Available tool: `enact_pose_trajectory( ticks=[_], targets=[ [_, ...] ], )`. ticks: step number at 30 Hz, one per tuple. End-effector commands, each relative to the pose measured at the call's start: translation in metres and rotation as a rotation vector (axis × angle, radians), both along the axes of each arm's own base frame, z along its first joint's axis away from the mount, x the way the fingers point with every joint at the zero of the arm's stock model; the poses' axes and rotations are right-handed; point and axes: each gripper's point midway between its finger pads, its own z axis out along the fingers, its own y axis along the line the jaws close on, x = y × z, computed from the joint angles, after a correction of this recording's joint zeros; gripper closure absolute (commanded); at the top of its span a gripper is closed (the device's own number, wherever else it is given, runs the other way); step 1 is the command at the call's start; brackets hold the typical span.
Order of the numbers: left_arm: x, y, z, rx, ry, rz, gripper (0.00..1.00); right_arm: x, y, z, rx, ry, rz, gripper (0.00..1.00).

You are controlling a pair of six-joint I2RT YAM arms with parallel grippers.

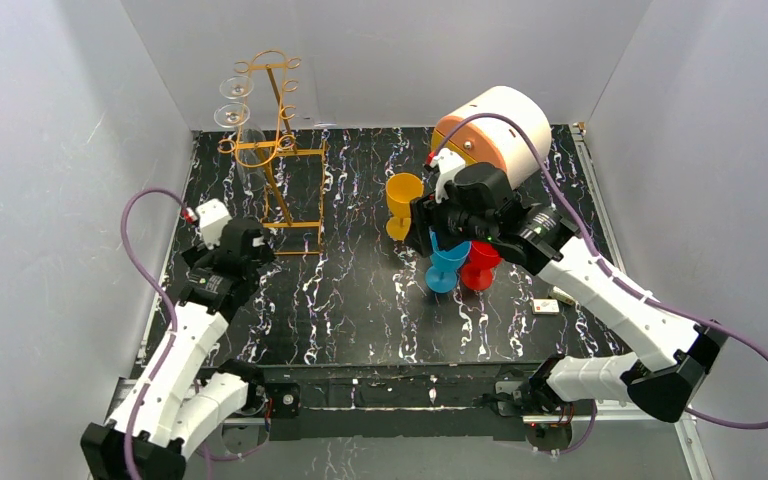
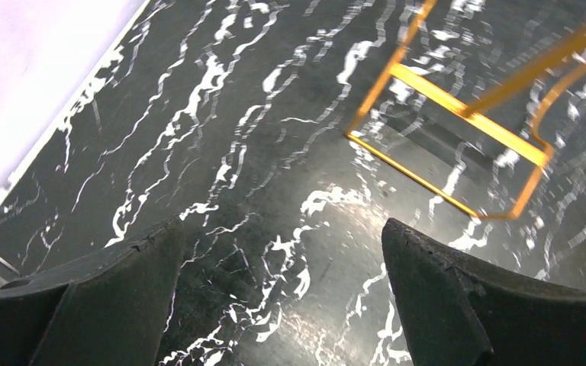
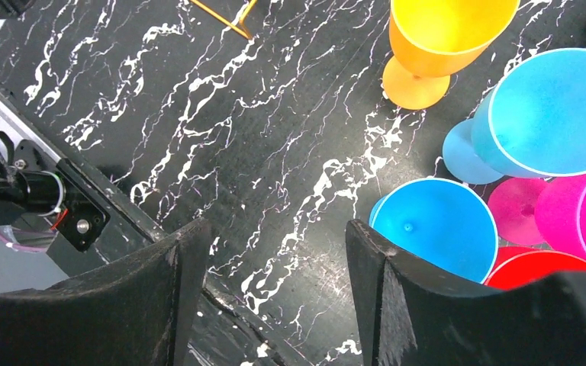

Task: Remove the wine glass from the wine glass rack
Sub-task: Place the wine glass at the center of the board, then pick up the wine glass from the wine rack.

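The gold wire wine glass rack (image 1: 278,150) stands at the back left of the black marbled table. Clear wine glasses (image 1: 234,101) hang upside down from its top hooks on the left side. My left gripper (image 1: 260,245) hovers well above the table just in front of the rack's base (image 2: 458,145); it (image 2: 282,229) is open with only table between its fingers. My right gripper (image 1: 438,235) is over the coloured plastic glasses at the table's middle. It (image 3: 278,236) is open and empty, and a blue glass (image 3: 435,232) stands upright beside its right finger.
A yellow glass (image 1: 403,200), a blue one (image 1: 447,265) and a red one (image 1: 480,265) stand together mid-table. The right wrist view adds a second blue glass (image 3: 549,107) and a pink one (image 3: 580,213). A white-and-orange drum (image 1: 490,125) lies at the back right. A small tag (image 1: 547,307) lies front right.
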Motion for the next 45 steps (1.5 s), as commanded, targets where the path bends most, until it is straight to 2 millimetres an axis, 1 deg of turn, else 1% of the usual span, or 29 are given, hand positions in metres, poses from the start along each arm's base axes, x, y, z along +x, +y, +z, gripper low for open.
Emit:
enact_pose_trajectory(
  ticks=[1, 2, 5, 8, 9, 11, 12, 14, 16, 18, 20, 23, 25, 28, 30, 32, 33, 34, 36, 39, 41, 45],
  targets=[
    [-0.001, 0.028, -0.023, -0.133, -0.019, 0.146, 0.02, -0.001, 0.0, 0.025, 0.073, -0.058, 0.004, 0.26],
    [-0.004, 0.034, -0.026, -0.159, -0.025, 0.168, 0.02, -0.001, -0.002, 0.024, 0.065, -0.062, 0.008, 0.26],
    [-0.006, 0.049, -0.019, -0.198, -0.052, 0.206, 0.02, -0.001, -0.008, 0.022, 0.032, -0.069, -0.002, 0.23],
    [0.002, 0.062, -0.011, -0.234, -0.022, 0.235, 0.02, 0.0, -0.01, 0.023, 0.028, -0.078, -0.006, 0.22],
    [0.006, 0.067, -0.002, -0.248, -0.02, 0.243, 0.02, 0.0, -0.01, 0.023, 0.029, -0.081, -0.006, 0.21],
    [0.012, 0.076, 0.025, -0.248, -0.041, 0.244, 0.02, 0.0, -0.01, 0.025, 0.03, -0.089, -0.003, 0.21],
    [0.014, 0.081, 0.04, -0.23, -0.067, 0.249, 0.02, 0.0, -0.011, 0.026, 0.027, -0.091, -0.003, 0.21],
    [0.017, 0.091, 0.063, -0.198, -0.107, 0.266, 0.02, 0.0, -0.012, 0.028, 0.02, -0.093, -0.001, 0.2],
    [0.022, 0.097, 0.074, -0.19, -0.117, 0.269, 0.02, -0.001, -0.012, 0.031, 0.023, -0.096, 0.004, 0.2],
    [0.033, 0.099, 0.077, -0.207, -0.116, 0.258, 0.02, -0.001, -0.011, 0.028, 0.02, -0.09, 0.01, 0.2],
    [0.042, 0.1, 0.085, -0.217, -0.123, 0.255, 0.02, 0.0, -0.01, 0.025, 0.009, -0.084, 0.006, 0.2],
    [0.051, 0.109, 0.105, -0.216, -0.184, 0.29, 0.02, 0.0, -0.01, 0.022, 0.003, -0.069, 0.007, 0.2],
    [0.069, 0.101, 0.121, -0.253, -0.247, 0.229, 0.02, 0.0, -0.008, 0.022, 0.01, -0.064, 0.01, 0.19],
    [0.094, 0.094, 0.137, -0.297, -0.279, 0.157, 0.02, -0.002, -0.005, 0.027, 0.036, -0.06, 0.018, 0.19],
    [0.114, 0.084, 0.148, -0.332, -0.32, 0.067, 0.02, -0.006, -0.002, 0.028, 0.057, -0.057, 0.036, 0.19],
    [0.129, 0.078, 0.154, -0.36, -0.338, 0.014, 0.02, -0.007, 0.001, 0.027, 0.071, -0.054, 0.043, 0.18],
    [0.134, 0.077, 0.156, -0.365, -0.338, 0.002, 0.02, -0.007, 0.001, 0.027, 0.074, -0.053, 0.042, 0.18],
    [0.14, 0.072, 0.156, -0.382, -0.336, -0.037, 0.02, -0.007, 0.002, 0.028, 0.079, -0.051, 0.044, 0.18],
    [0.149, 0.071, 0.156, -0.405, -0.343, -0.053, 0.02, -0.008, 0.004, 0.028, 0.081, -0.042, 0.053, 0.18],
    [0.167, 0.064, 0.162, -0.47, -0.374, -0.109, 0.02, -0.008, 0.005, 0.027, 0.081, -0.035, 0.058, 0.18],
    [0.175, 0.066, 0.163, -0.496, -0.376, -0.094, 0.03, -0.009, 0.005, 0.027, 0.081, -0.031, 0.054, 0.18],
    [0.181, 0.073, 0.172, -0.521, -0.429, -0.051, 0.05, -0.011, 0.005, 0.024, 0.086, -0.015, 0.052, 0.18]
  ],
)
